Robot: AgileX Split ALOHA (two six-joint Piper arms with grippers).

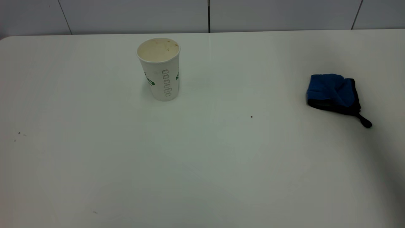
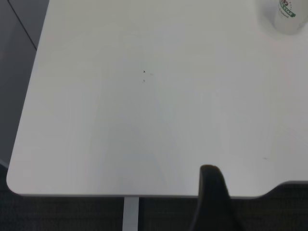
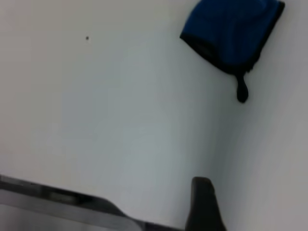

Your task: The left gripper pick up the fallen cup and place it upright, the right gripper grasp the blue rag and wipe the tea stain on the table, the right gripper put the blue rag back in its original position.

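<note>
A white paper cup (image 1: 160, 68) with green print stands upright at the back left of the white table (image 1: 202, 164), its inside tinted brown. Its base shows at the edge of the left wrist view (image 2: 288, 17). The blue rag (image 1: 332, 91) with a black edge and loop lies crumpled at the right. It also shows in the right wrist view (image 3: 231, 36). Neither arm shows in the exterior view. Only a dark part of the left gripper (image 2: 210, 192) shows, over the table's near edge, far from the cup. The right gripper (image 3: 202, 202) likewise, apart from the rag. No tea stain shows.
A tiny dark speck (image 1: 251, 117) lies near the table's middle, and a few specks (image 1: 19, 133) lie at the left. The table's rounded corner and edge (image 2: 19, 187) show in the left wrist view. A grey panelled wall (image 1: 202, 15) stands behind the table.
</note>
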